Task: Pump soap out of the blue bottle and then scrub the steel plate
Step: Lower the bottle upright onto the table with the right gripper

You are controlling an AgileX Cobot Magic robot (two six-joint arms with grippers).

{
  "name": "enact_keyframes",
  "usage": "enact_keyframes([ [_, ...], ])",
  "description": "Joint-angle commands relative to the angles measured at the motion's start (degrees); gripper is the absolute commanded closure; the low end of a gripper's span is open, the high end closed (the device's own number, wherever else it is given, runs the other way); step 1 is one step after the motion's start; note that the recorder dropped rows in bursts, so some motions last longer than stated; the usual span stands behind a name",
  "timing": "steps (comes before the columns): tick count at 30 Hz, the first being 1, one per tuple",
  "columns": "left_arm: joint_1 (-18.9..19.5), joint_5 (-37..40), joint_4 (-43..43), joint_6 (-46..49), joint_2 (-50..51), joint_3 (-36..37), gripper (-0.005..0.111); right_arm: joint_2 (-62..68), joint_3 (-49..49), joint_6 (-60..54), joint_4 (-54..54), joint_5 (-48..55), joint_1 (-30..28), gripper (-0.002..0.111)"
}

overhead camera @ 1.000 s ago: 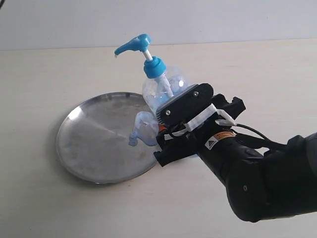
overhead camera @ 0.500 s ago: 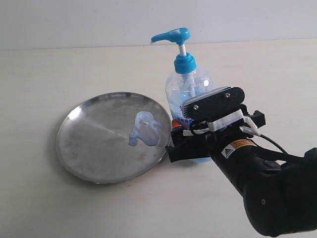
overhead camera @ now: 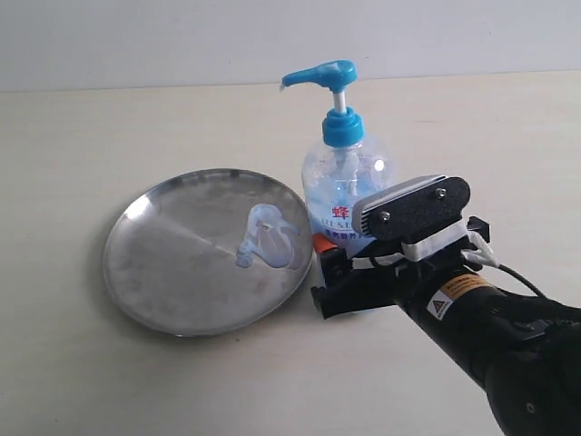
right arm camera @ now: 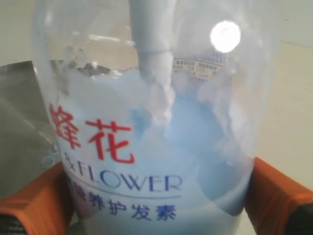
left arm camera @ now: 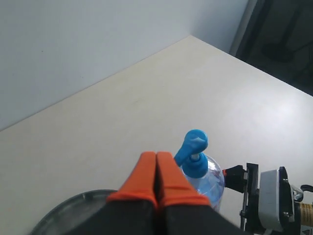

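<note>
The blue bottle (overhead camera: 346, 186) stands upright on the table, just right of the steel plate (overhead camera: 163, 263). A pale blue blob of soap (overhead camera: 268, 238) lies on the plate's right part. My right gripper (overhead camera: 338, 256) is shut on the bottle's lower body; its orange fingers (right arm camera: 34, 200) flank the label of the bottle (right arm camera: 156, 147) on both sides. In the left wrist view, my left gripper (left arm camera: 156, 156) hangs high above the scene, shut and empty. Below it are the bottle (left arm camera: 198, 166) and the plate's rim (left arm camera: 73, 205). The left gripper is outside the exterior view.
The pale tabletop (overhead camera: 136, 118) runs back to a white wall (overhead camera: 272, 36). My right arm (overhead camera: 508, 354) fills the front right corner. A dark area (left arm camera: 283, 39) lies beyond the table's far edge in the left wrist view.
The bottle was tilted over the plate two seconds ago. It has swung right to upright and come down beside the plate, with my right gripper lowering along with it.
</note>
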Motion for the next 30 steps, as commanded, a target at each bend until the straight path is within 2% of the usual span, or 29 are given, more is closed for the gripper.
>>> enact_keyframes([
  [1,-0.1,-2.9,0.9,-0.3,-1.7,2.2,0.107,-1.2,0.3,5.8,-6.9,-7.9,-4.3,0.108],
  [5,-0.1,-3.9,1.3,-0.3,-1.9,3.6,0.107,-1.2,0.4,7.4,-9.9,-7.9,-6.2,0.108],
  [15,-0.1,-6.1,1.8,-0.3,-1.9,4.9,0.107,-1.1,0.4,7.8,-11.3,-9.5,-6.2,0.108],
  [30,-0.1,-6.2,1.8,-0.3,-1.9,4.9,0.107,3.1,0.4,7.5,-9.2,-13.3,-6.2,0.108],
])
